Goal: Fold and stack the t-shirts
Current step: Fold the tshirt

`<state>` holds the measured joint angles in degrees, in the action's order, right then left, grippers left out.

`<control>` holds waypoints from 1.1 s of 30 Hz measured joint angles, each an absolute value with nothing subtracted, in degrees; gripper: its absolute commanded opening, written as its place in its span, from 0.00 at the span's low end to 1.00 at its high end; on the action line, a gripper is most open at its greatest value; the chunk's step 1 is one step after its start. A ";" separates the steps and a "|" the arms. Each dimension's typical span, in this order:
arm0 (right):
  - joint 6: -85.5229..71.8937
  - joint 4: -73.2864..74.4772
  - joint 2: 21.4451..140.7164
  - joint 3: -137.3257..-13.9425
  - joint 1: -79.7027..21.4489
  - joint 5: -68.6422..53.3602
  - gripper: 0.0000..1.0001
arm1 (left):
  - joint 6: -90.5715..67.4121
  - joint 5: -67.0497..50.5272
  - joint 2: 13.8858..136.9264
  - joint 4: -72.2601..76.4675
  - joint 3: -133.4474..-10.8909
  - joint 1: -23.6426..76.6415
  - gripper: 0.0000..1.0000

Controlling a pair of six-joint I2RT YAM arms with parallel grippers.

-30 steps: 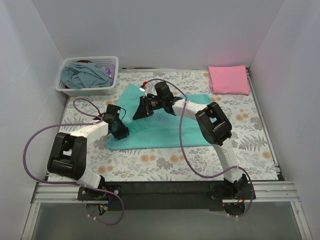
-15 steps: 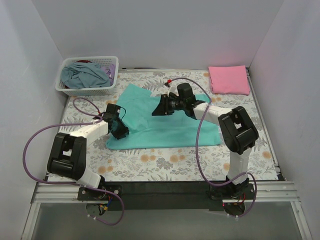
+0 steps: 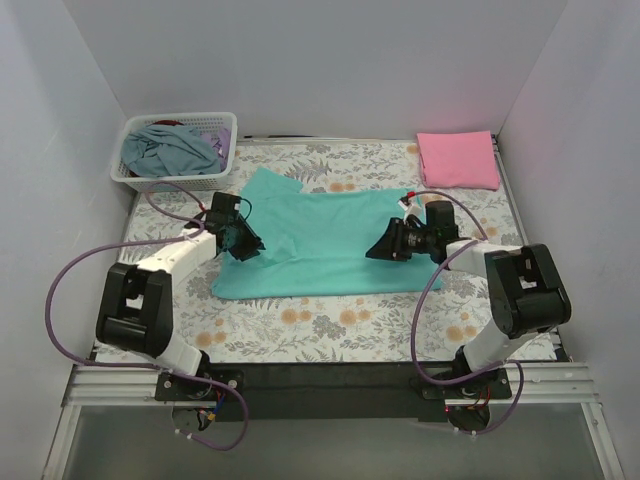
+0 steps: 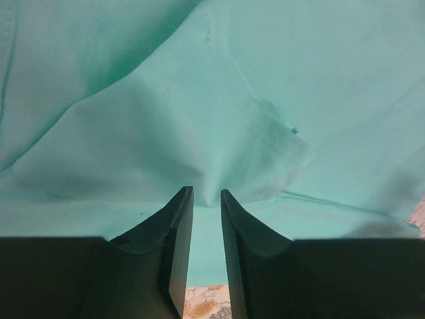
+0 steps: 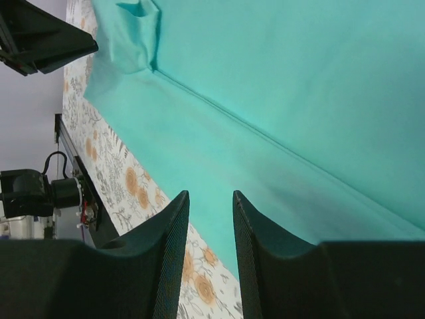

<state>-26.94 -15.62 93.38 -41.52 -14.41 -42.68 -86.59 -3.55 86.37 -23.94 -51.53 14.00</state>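
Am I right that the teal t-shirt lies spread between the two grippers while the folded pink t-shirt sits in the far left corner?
Not quite: the top external view shows the pink t-shirt folded in the far right corner. The teal t-shirt does lie between the left gripper and right gripper.

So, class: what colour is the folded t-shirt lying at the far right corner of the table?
Pink: the folded t-shirt shows best in the top external view.

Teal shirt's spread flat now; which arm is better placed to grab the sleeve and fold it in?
Probably the left. The left gripper sits at the teal shirt's bunched sleeve, which lies just ahead of its jaws. The right gripper is at the opposite side.
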 measured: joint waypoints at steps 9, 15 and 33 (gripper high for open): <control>-25.61 -16.45 92.03 -33.58 -3.79 -45.39 0.40 | -87.83 -3.55 96.53 -19.59 -53.47 13.85 0.20; -26.76 -18.94 92.64 -29.56 1.28 -45.89 0.40 | -90.43 -1.80 95.55 -18.02 -53.36 13.67 0.25; -32.91 -29.67 92.58 -28.16 5.93 -47.79 0.39 | -92.42 -14.81 98.21 0.05 -48.07 16.45 0.22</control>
